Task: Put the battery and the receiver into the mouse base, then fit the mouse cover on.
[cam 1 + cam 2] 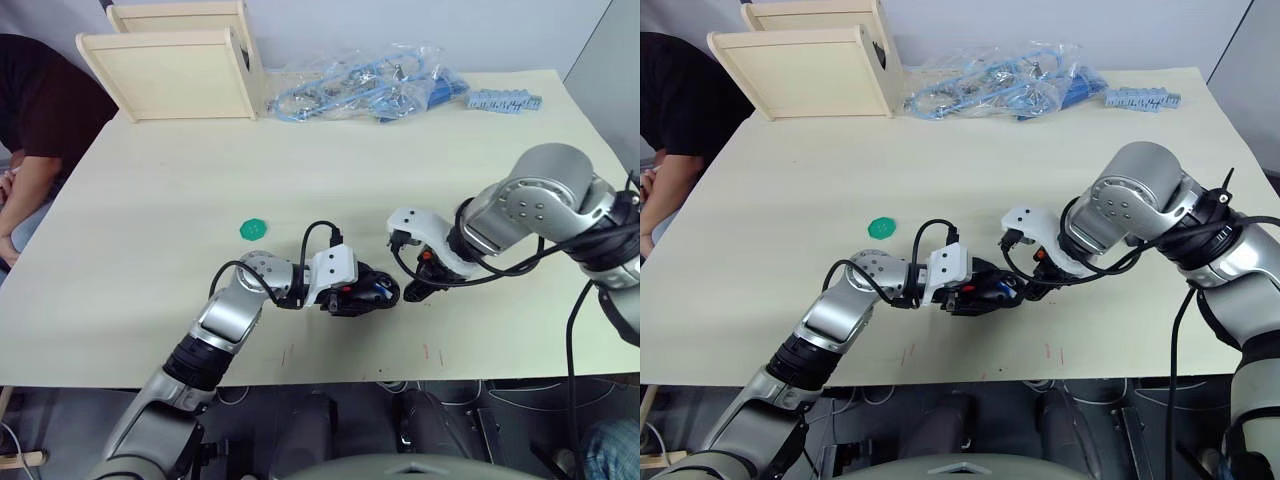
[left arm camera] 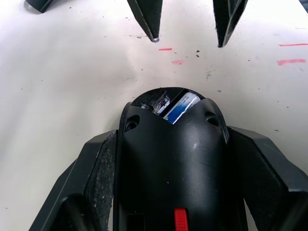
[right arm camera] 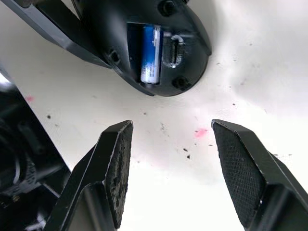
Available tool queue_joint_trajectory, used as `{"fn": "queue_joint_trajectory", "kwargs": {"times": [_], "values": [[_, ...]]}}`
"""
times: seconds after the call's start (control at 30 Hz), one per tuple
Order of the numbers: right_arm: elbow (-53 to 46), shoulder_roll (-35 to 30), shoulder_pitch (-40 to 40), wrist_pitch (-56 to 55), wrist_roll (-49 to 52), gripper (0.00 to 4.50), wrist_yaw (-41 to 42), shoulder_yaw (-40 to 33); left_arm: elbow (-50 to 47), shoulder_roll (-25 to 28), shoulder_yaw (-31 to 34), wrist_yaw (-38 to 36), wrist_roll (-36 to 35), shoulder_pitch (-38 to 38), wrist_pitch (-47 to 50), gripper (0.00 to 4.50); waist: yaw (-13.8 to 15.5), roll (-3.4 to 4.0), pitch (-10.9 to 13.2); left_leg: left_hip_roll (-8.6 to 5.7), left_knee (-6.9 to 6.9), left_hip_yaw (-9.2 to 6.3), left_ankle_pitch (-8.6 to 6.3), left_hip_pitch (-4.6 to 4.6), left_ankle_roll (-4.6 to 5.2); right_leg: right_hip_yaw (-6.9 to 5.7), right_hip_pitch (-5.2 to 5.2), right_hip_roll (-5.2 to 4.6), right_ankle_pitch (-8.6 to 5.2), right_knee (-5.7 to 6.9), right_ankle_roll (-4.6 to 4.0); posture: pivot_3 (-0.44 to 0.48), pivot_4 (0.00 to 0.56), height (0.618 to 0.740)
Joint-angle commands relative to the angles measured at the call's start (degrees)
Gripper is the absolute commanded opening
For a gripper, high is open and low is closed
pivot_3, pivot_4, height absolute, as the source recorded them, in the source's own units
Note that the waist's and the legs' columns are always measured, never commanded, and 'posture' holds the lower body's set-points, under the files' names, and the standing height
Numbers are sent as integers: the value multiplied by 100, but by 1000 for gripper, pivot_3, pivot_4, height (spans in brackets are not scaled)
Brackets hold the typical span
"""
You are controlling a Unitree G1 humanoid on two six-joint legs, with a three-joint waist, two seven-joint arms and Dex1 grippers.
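Note:
My left gripper (image 2: 171, 139) is shut on the black mouse base (image 2: 173, 163), holding it low over the table near the front edge (image 1: 365, 295). The base's compartment is uncovered. In it lies the blue battery (image 3: 150, 53), with a small metal-rimmed piece that looks like the receiver (image 3: 173, 50) in the slot beside it. The red mark shows on the base in the left wrist view. My right gripper (image 3: 171, 126) stands open just right of the base's tip (image 1: 415, 290), empty and not touching it. What looks like the mouse cover shows in part at the top left corner of the left wrist view.
A flat green disc (image 1: 252, 229) lies left of the base. Two wooden boxes (image 1: 170, 70) stand at the back left, a plastic bag of blue parts (image 1: 370, 80) and a blue strip (image 1: 505, 101) at the back. A person (image 1: 30, 130) sits at the table's left side.

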Motion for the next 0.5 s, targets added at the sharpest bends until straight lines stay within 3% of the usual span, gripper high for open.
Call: {"fn": "queue_joint_trajectory", "kwargs": {"times": [0.03,0.2,0.5], "values": [[-619,-77,577,-304,-211,2746,48,-1036,84,118,-129,-10,139,104,46,2966,5,-1,-1,1,0,0,0,0,0,0,1,0,0,-1,0,0,150,740],[-1332,-87,1730,-1023,-493,2746,206,-2121,98,153,-104,-28,111,98,35,2966,4,-3,0,0,-1,5,0,-2,0,3,1,0,0,-2,1,0,150,740],[-2328,-527,3494,-2969,-1640,2746,1078,-2713,109,257,-61,-48,49,108,19,2966,-16,-4,2,5,-1,9,0,6,0,8,1,7,-1,1,1,0,150,740]]}}
